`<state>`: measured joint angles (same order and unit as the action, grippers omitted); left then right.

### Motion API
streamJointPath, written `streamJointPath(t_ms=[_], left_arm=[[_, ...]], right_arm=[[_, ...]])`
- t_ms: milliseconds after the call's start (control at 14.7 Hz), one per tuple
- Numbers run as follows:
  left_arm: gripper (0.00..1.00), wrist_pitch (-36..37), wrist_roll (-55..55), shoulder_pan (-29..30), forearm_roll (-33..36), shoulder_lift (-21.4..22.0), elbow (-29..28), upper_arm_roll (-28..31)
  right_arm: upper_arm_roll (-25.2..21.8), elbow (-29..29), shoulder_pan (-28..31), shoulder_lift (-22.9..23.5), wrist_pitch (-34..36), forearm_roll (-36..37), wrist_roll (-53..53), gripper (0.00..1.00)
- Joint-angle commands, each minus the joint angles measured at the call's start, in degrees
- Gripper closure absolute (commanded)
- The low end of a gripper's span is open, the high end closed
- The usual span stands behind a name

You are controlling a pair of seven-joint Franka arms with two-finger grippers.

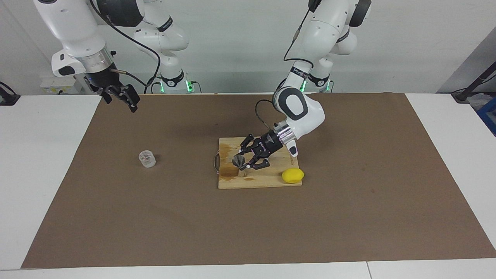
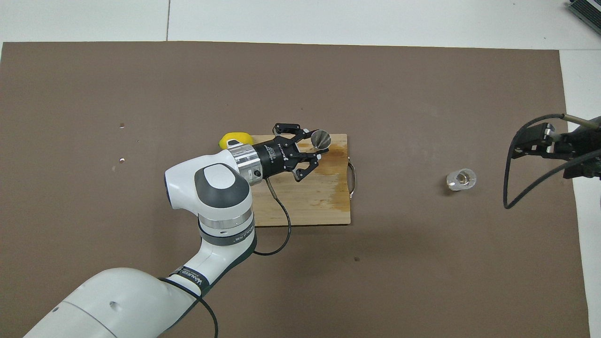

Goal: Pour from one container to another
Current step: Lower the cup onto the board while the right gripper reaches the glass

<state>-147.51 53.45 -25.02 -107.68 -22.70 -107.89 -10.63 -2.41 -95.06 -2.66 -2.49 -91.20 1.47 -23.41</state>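
The metal jigger (image 1: 238,161) is held upright above a wooden cutting board (image 1: 267,180), at the wet-stained end with the handle. My left gripper (image 1: 244,161) reaches over the board and is shut on the jigger's waist; in the overhead view the gripper (image 2: 313,143) sits against the jigger (image 2: 322,138). The clear cup (image 1: 147,158) stands alone on the brown mat toward the right arm's end; it also shows in the overhead view (image 2: 461,179). My right gripper (image 1: 120,101) hangs open and empty, high over the mat's edge by its base, apart from the cup.
A yellow lemon (image 1: 292,175) lies on the board's corner toward the left arm's end, farther from the robots than the left wrist; it also shows in the overhead view (image 2: 233,139). The board's metal handle (image 2: 352,176) points toward the cup. Brown mat (image 1: 348,217) covers the table.
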Motion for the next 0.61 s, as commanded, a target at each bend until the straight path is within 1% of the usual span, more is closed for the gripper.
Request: streamJointPath(t_ms=[0, 68, 204, 340, 543], left_arm=[[1.0, 1.3, -6.4, -0.3, -2.5, 0.7, -0.6, 0.1], [1.0, 1.4, -9.2, -0.5, -3.7, 0.8, -0.9, 0.0], [1.0, 4.6, -10.6, -0.5, -6.9, 2.0, -2.3, 0.1], [1.0, 6.2, -12.8, -0.1, -9.5, 2.9, -4.1, 0.2], [1.0, 6.8, -13.0, -0.5, -10.4, 3.4, -5.1, 0.3]], right_arm=[[0.0, -2.1, 0.0, -0.5, -2.5, -0.9, -2.4, 0.0], [0.0, -2.2, 0.0, 0.1, -2.5, -1.1, -4.9, 0.0], [0.0, -2.2, 0.2, 0.9, -2.9, -1.5, -10.0, 0.0], [0.0, -2.2, 0.7, 2.2, -2.9, -2.2, -15.3, 0.0], [0.0, -2.8, 4.3, 3.7, -3.9, -8.7, -23.5, 0.0]])
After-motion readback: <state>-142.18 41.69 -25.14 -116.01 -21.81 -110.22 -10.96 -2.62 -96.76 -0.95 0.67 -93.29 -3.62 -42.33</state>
